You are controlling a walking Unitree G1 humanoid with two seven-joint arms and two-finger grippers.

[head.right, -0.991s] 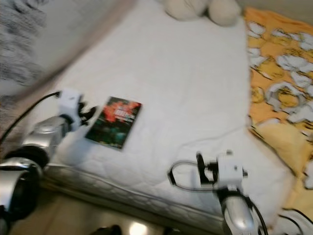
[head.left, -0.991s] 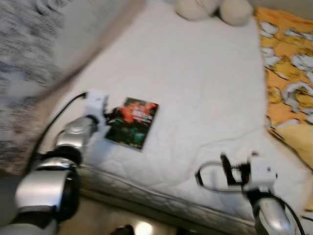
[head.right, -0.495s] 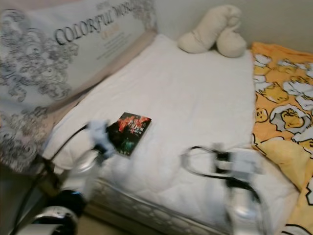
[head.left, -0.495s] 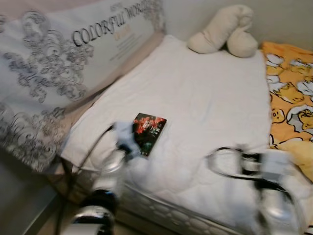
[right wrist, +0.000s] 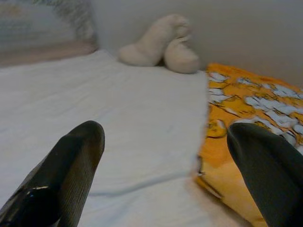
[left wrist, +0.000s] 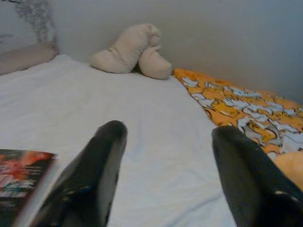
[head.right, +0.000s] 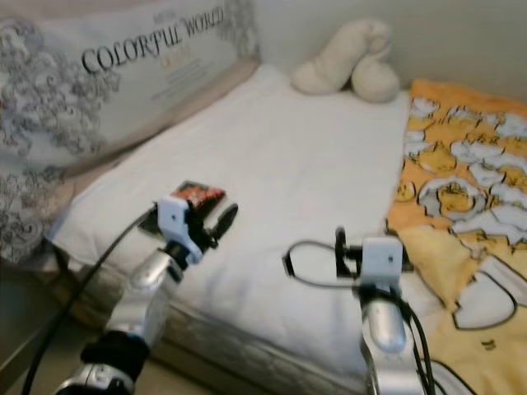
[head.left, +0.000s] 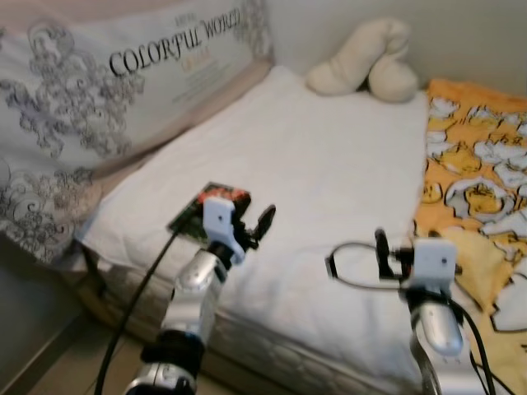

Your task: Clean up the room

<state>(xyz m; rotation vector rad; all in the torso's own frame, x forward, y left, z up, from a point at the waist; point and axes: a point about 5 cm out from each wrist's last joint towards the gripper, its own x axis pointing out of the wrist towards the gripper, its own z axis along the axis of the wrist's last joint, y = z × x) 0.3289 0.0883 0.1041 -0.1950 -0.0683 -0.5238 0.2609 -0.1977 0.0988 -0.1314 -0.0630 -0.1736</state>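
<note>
- A humanoid robot stands at the foot of a bed (head.left: pixel 329 164), both arms raised over the white cover, with a book (head.left: pixel 206 210) the likeliest item to be tidied.
- The book lies flat near the bed's left edge, just beside and partly behind the left gripper (left wrist: pixel 165 156); from the left wrist it sits off to one side of the fingers, not between them.
- The left gripper's two black fingers are spread wide and hold nothing.
- The right gripper (right wrist: pixel 175 161) hovers over the cover's lower right part, its fingers likewise wide apart and empty.
- A cream stuffed toy (head.left: pixel 362 62) rests at the far end against the wall; an orange patterned blanket (head.left: pixel 478 164) runs along the right side, and a large printed pillow (head.left: pixel 99 99) leans on the left.
- Risk: closing now would likely catch only air or bedding, since the book is off the gripper's line.
- Risk: a flat book on a soft cover gives little edge to grip; pressing down may sink it or nudge it off the near edge.
- Risk: the left arm's cable (head.left: pixel 136 296) hangs close to the bed corner and might snag.
- Hard to read: the book's title is too small and blurred, and the wrist housing covers its near half in the head views.
- Whether the left fingertips touch the cover cannot be told.
</note>
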